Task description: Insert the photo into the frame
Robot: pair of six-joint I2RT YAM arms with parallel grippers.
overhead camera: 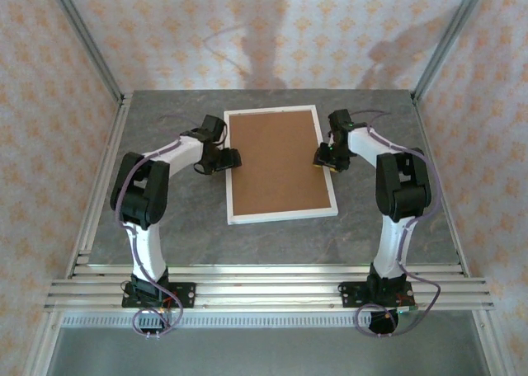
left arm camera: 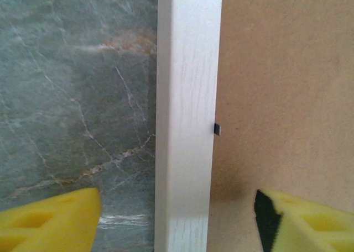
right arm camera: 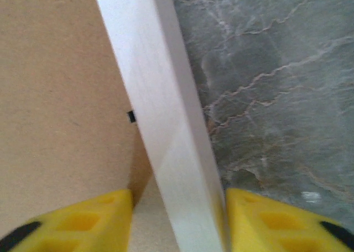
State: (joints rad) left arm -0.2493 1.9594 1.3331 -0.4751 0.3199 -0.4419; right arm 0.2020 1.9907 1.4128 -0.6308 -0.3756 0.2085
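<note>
Grey table (overhead camera: 280,244) with the frame (left arm camera: 188,97) lying back-up at its middle.
A brown backing board (overhead camera: 276,162) fills it; the left gripper (left arm camera: 177,208) stands wide astride the left rail, and the right gripper (right arm camera: 180,208) sits narrow astride the right rail, touching on one side.

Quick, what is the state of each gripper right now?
Left gripper: open, yellow fingers astride the left rail of the thin white rectangular picture frame, not touching.
Right gripper: open, tighter around the frame's right rail, not clamped.
</note>
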